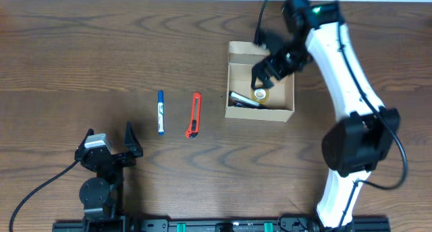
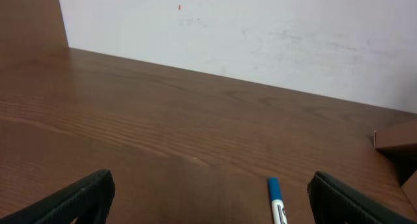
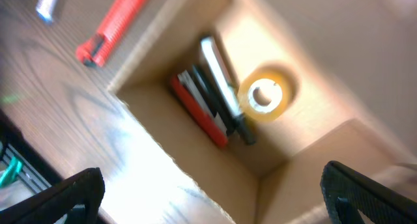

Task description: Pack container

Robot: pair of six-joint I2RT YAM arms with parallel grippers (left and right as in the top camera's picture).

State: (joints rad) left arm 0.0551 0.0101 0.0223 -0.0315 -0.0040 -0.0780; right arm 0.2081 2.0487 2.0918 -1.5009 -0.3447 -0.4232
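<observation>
Brown wood-grain table (image 1: 81, 50) bears the container (image 1: 260, 114); a white wall (image 2: 260, 35) stands behind.

No legible txt anywhere; label on blue-capped white marker pen (image 1: 160, 112) too small/blurry to read.

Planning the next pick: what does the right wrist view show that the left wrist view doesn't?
Only right wrist: the container's inside, holding a tape roll, dark pens and a red item; the red cutter outside on the table. Only left wrist: the white wall. Both: the wooden table, part of the container, and the blue marker, just a blur in the right wrist view.
</observation>
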